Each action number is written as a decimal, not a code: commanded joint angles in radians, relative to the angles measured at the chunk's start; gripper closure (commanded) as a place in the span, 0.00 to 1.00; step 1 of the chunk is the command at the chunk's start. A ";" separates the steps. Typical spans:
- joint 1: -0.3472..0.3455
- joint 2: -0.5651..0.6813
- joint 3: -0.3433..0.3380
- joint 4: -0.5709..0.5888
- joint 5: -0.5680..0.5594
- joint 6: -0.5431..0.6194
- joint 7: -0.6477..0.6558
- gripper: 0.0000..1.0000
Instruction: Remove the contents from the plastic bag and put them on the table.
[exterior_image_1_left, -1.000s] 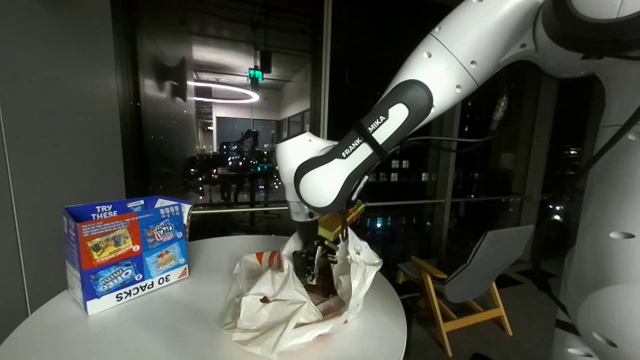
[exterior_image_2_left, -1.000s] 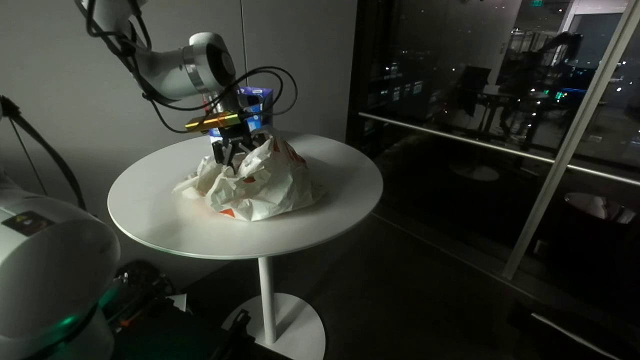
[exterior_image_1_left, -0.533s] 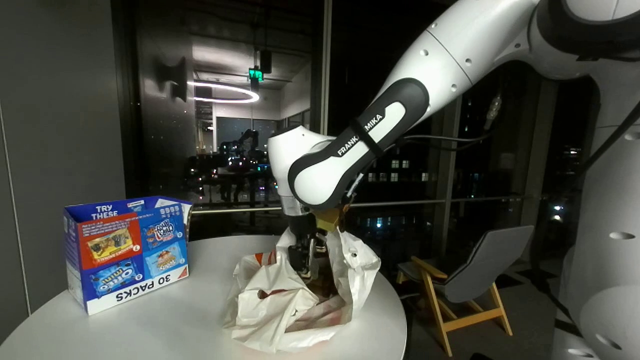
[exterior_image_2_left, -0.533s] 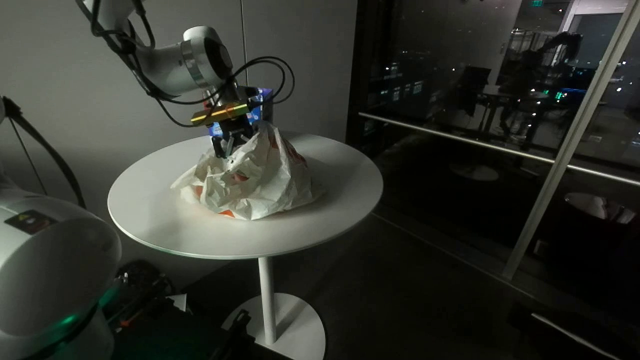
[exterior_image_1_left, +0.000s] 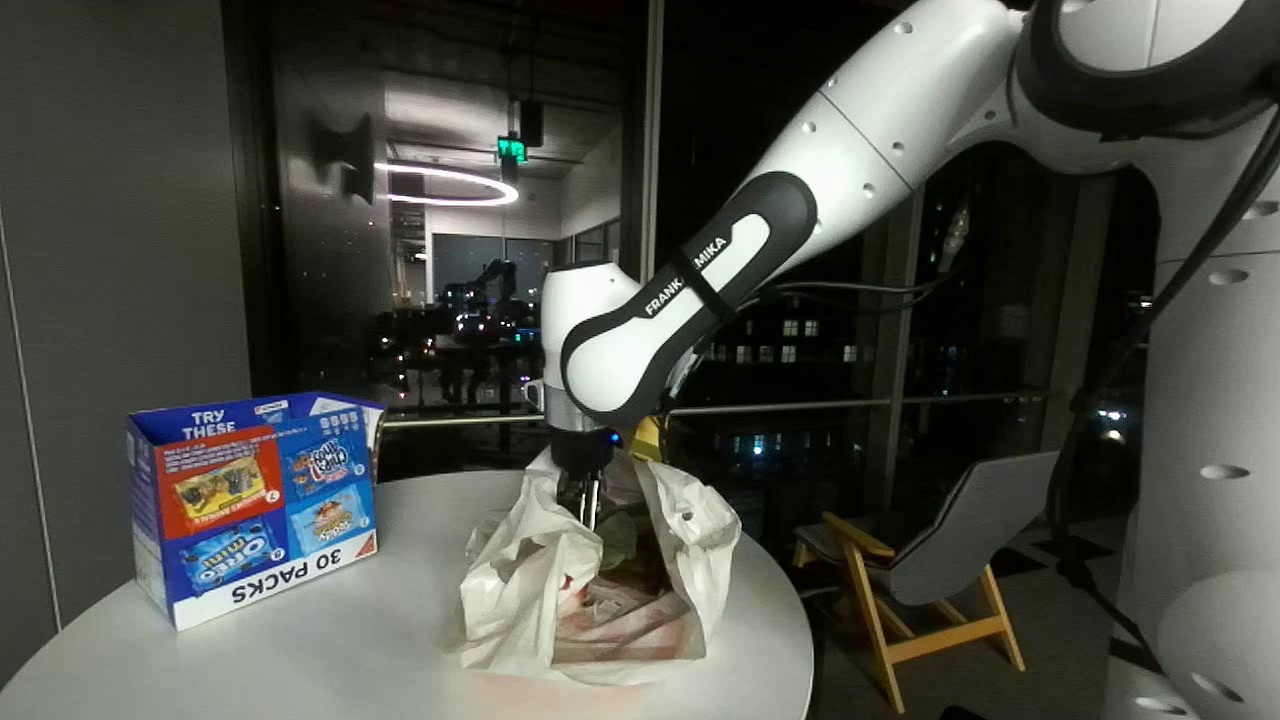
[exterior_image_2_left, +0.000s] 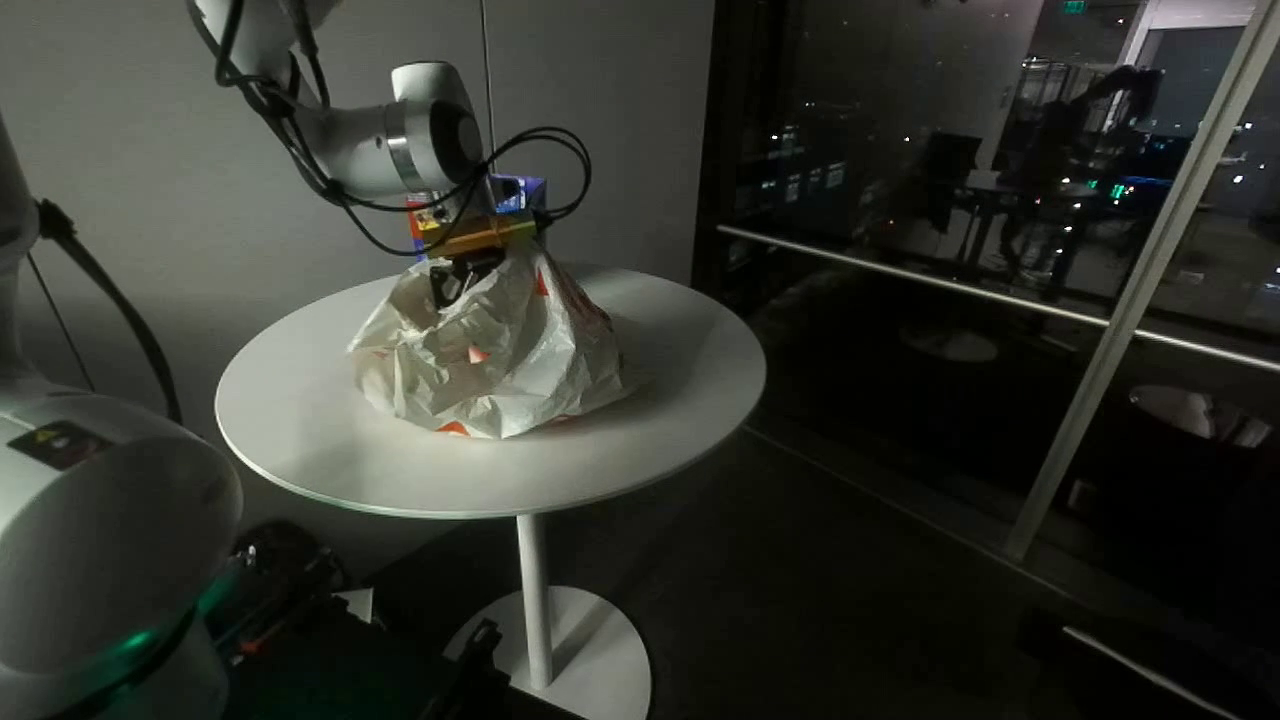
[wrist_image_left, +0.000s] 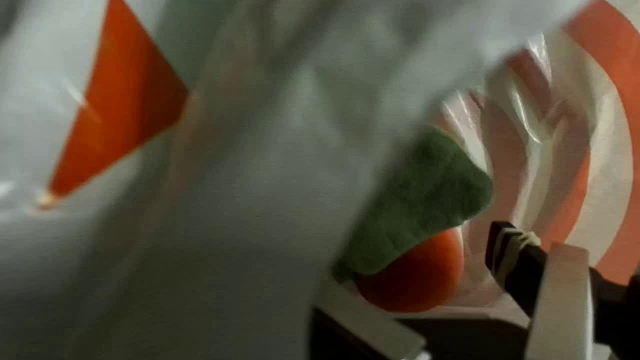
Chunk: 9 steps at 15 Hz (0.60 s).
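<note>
The white plastic bag (exterior_image_1_left: 515, 600) with orange print stands crumpled, mouth gaping, on the round white table (exterior_image_1_left: 350, 640). My gripper (wrist_image_left: 422, 254) reaches down into it, jaws wide apart. Bag film covers the left side of the wrist view and hides part of one finger; the other finger (wrist_image_left: 517, 257) shows plainly. Among the contents, a green leaf-like piece (wrist_image_left: 425, 195) lies over a round red item (wrist_image_left: 420, 280), both in line with the gap between the fingers; I cannot tell whether either is touched. A dark brown item (exterior_image_1_left: 648, 565) shows inside the bag in an exterior view.
A blue printed box (exterior_image_1_left: 260, 510) stands on the table beside the bag, and behind the arm in an exterior view. A grey chair (exterior_image_1_left: 950, 530) is beyond the table's edge. Cables (exterior_image_2_left: 560, 150) loop from the wrist.
The gripper has turned and shifted left in an exterior view, and its fingers now sit behind the bag's rim. The bag's mouth has opened wider and its near folds have moved.
</note>
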 joint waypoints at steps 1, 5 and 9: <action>-0.016 0.084 0.006 0.078 0.160 -0.004 -0.198 0.00; -0.037 0.157 0.009 0.132 0.195 -0.096 -0.275 0.00; -0.053 0.210 0.029 0.168 0.220 -0.153 -0.373 0.00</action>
